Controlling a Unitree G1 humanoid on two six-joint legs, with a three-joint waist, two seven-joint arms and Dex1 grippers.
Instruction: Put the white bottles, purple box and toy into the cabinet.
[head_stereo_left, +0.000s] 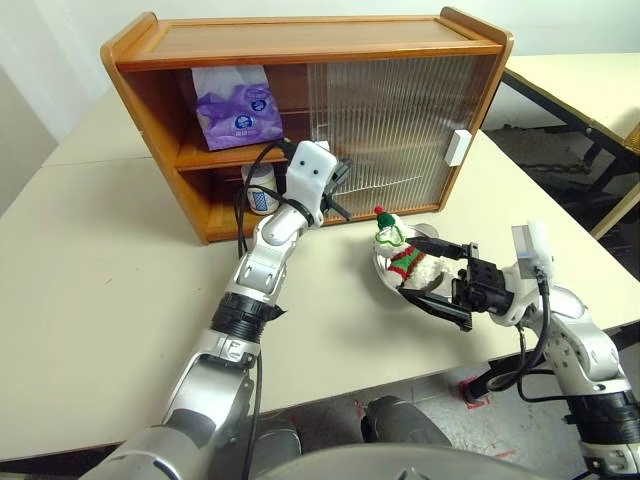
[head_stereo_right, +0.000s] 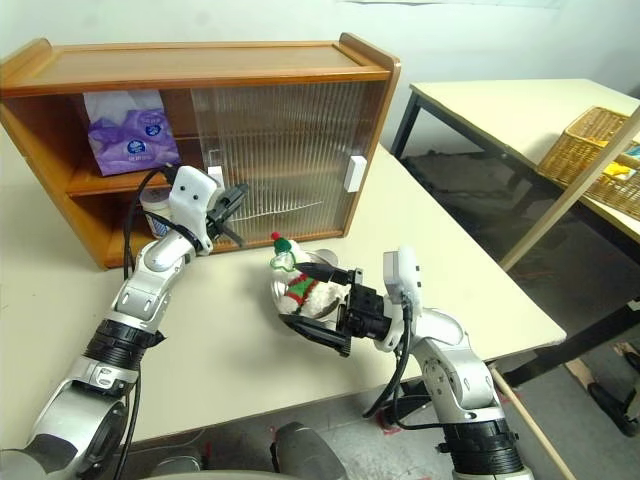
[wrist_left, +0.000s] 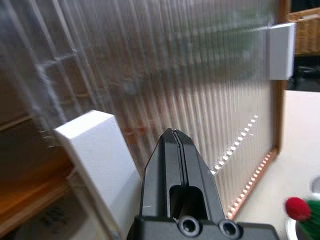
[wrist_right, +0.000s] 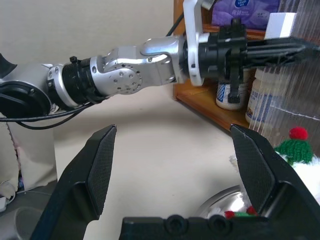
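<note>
The cabinet stands at the back of the table, its left half open. On its upper shelf lies the purple box. Two white bottles stand on the lower shelf, one half behind the ribbed door. My left gripper is shut and empty, right at the door's left edge beside its white handle. The toy sits in a steel bowl. My right gripper is open at the bowl's right side, its fingers spread wide, holding nothing.
The steel bowl rests on the table in front of the cabinet's closed right half. A second white handle sits at the door's right end. Another table with a wicker basket stands off to the right, across a gap.
</note>
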